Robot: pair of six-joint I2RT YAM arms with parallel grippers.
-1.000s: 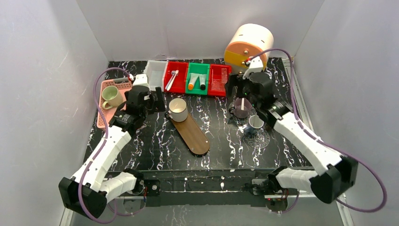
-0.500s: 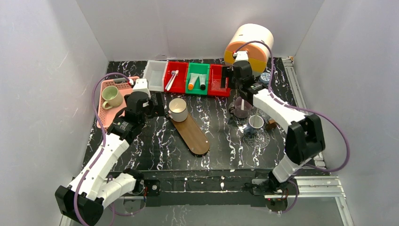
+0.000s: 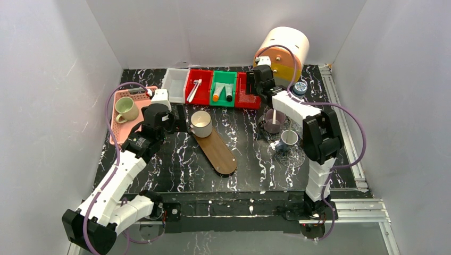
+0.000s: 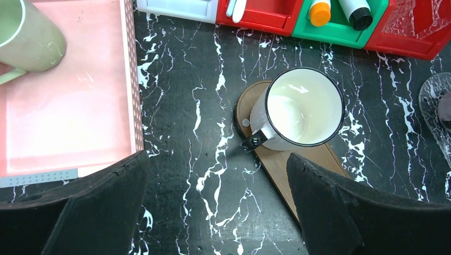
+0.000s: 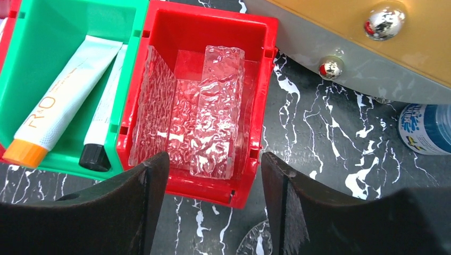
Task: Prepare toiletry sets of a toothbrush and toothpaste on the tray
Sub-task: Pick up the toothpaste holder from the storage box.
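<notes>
- White walls enclose a black marbled bench (image 3: pixel 175 164) on three sides
- Left end effector (image 4: pixel 215 159): released, fingers (image 4: pixel 95 212) spread wide, nothing gripped, hovering over bare bench
- Just ahead of it and slightly right, a white mug (image 4: pixel 298 109) with a dark rim stands upright on the far end of the wooden tray (image 4: pixel 306 166); the tray runs back toward the right-hand finger
- To the left of the left end effector sits a pink basket (image 4: pixel 80 106) holding a pale green mug (image 4: pixel 29 34)
- Farther ahead of the left end effector a row of bins lines the rear of the bench; the toothbrush (image 3: pixel 193 90) lies in the left red bin (image 3: pixel 205 79), off the tray
- Right end effector (image 5: pixel 213 164): released, jaws apart, nothing gripped, poised over the near edge of the right red bin (image 5: pixel 213 32)
- A clear textured plastic insert (image 5: pixel 213 117) in that bin lies in line with the gap between the jaws
- Immediately left of the right end effector is the green bin (image 5: pixel 58 32); the orange-capped tube (image 5: pixel 64 101) and the dark-capped tube (image 5: pixel 106 117) lie in it side by side, caps toward the end effector, the dark-capped one nearer
- Ahead and to the right of the right end effector stands a cream-and-orange drum (image 3: pixel 282 50)
- Behind the right end effector a dark cup (image 3: pixel 274 123) holds a slim white stick; it is too small to identify
</notes>
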